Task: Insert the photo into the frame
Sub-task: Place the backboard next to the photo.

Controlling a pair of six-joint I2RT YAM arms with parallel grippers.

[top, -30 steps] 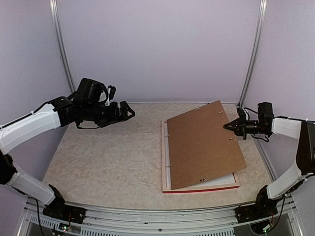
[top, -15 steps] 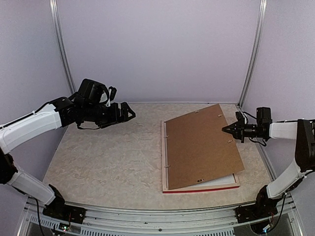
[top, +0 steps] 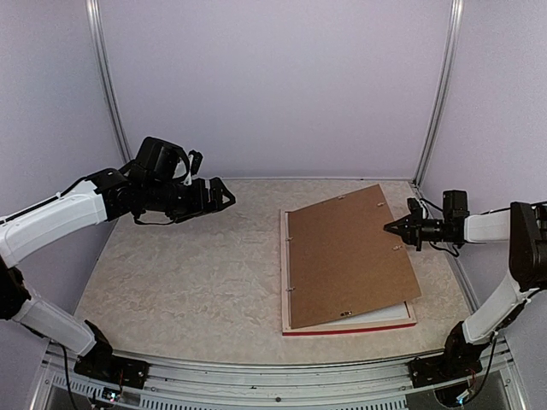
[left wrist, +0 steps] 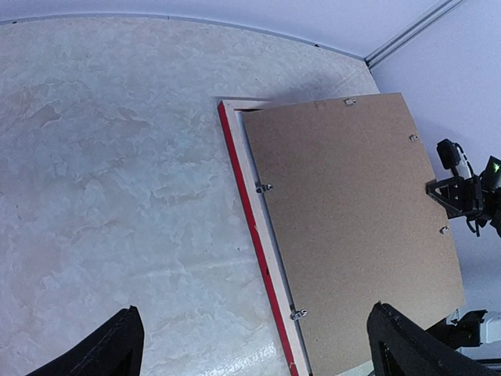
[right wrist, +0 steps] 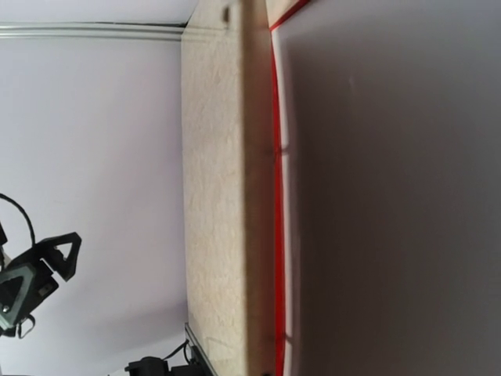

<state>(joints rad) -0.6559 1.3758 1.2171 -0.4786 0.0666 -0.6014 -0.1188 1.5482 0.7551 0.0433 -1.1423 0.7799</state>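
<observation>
The frame (top: 342, 330) lies face down on the right of the table, its red outer edge (left wrist: 250, 219) and pale wood back showing. A brown backing board (top: 350, 256) lies skewed over it, its right side raised off the frame. My right gripper (top: 391, 227) is shut on the board's right edge. In the right wrist view the frame's white inside fills the right side in shadow beside the red frame edge (right wrist: 275, 157). My left gripper (top: 220, 195) hangs open and empty above the back left of the table (left wrist: 254, 337). The photo is hidden.
A white strip (top: 380, 318) shows under the board's near edge, inside the frame. Small metal clips (left wrist: 264, 188) stick out along the frame's left rail. Metal posts (top: 436, 94) stand at the back corners, and purple walls close in the table (top: 188, 273).
My right gripper has sunk and moved slightly nearer, and the backing board has swung down with it, lying flatter and squarer over the frame. The left arm has stayed where it was.
</observation>
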